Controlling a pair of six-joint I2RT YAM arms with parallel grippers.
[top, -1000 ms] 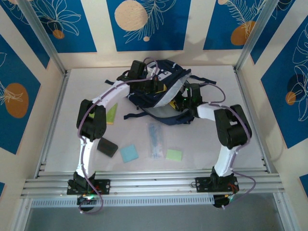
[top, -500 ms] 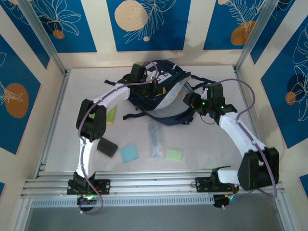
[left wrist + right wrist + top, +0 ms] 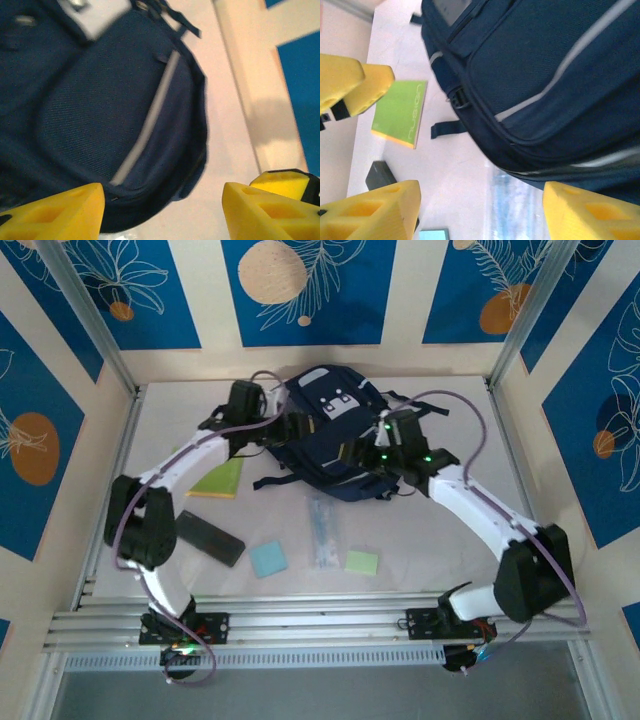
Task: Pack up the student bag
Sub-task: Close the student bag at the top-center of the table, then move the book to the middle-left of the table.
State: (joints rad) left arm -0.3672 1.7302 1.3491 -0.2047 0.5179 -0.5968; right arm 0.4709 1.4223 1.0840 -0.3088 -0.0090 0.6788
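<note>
Top external view: with the left end effector [image 3: 162, 197] and right end effector [image 3: 481, 195] spread wide and empty, the notebook [image 3: 218, 479] may be jammed against the backpack [image 3: 335, 425] if it is left shut.

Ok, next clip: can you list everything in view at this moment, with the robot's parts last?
student bag: one, dark navy with a grey stripe, far centre of the table
notebook: one, green, left of the bag
black case: one, black, near left, in front of the notebook
blue pad: one, light blue, near centre
green pad: one, light green, right of the blue pad
clear packet: one, transparent, between the two pads
table: one, white
left hand: one, yellow fingers, open, above the bag's edge
right hand: one, yellow fingers, open, above the bag's near edge
</note>
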